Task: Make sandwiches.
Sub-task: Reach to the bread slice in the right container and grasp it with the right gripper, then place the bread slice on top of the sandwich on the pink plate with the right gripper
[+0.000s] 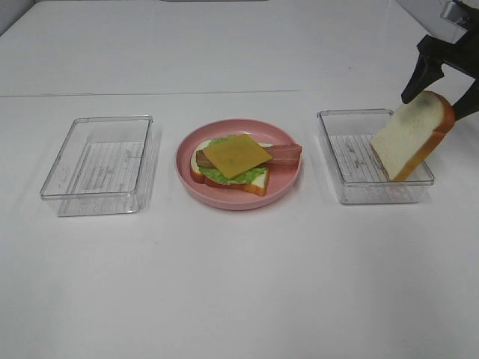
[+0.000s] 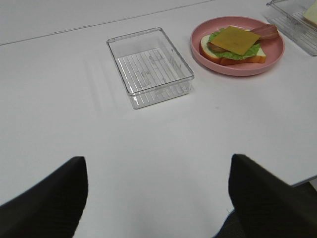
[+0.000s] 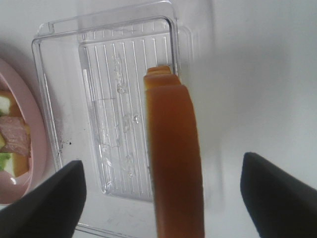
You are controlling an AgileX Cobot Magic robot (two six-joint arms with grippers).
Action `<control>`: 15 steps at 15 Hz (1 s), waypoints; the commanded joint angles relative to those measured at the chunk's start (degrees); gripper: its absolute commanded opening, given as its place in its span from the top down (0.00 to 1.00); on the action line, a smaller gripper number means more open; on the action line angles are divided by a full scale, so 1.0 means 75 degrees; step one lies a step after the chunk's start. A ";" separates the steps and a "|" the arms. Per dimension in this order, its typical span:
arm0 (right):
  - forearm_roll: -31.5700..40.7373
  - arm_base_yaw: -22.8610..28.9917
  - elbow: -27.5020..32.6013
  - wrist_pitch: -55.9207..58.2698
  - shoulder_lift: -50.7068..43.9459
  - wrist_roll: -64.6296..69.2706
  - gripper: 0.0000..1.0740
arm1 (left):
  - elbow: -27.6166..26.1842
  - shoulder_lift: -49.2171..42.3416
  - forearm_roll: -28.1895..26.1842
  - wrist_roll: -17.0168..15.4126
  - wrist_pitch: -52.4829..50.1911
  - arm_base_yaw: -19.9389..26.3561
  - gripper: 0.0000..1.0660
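Note:
The sandwich stack (image 1: 233,161) lies on a round pink plate (image 1: 239,202): a bread slice at the bottom, green lettuce, brown bacon (image 1: 286,153), and yellow cheese (image 1: 236,155) on top. It also shows in the left wrist view (image 2: 233,44). My right gripper (image 1: 446,96) is part open around a second bread slice (image 1: 408,138), which leans tilted in the right clear tray (image 1: 374,193). The right wrist view shows the slice's orange-brown crust (image 3: 173,158) edge-on in that tray (image 3: 109,99). My left gripper (image 2: 156,191) is open and empty above bare table, out of the high view.
An empty clear tray (image 1: 93,196) stands left of the plate, and shows in the left wrist view (image 2: 161,82) too. The plate's rim (image 3: 35,144) shows beside the right tray. A seam in the white table runs behind the trays.

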 commanded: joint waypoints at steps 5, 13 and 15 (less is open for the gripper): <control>-0.0008 -0.0023 -0.0008 0.0351 0.0099 -0.0115 1.00 | 0.0031 -0.0145 -0.0046 -0.0008 -0.0130 0.0008 0.31; 0.1673 0.0023 0.0000 0.0565 -0.1054 -0.0963 1.00 | 0.0031 -0.0145 -0.0046 -0.0008 -0.0130 0.0008 0.31; 0.2215 0.0138 0.0374 0.0565 -0.1352 -0.1283 1.00 | 0.0031 -0.0145 -0.0046 -0.0008 -0.0130 0.0008 0.31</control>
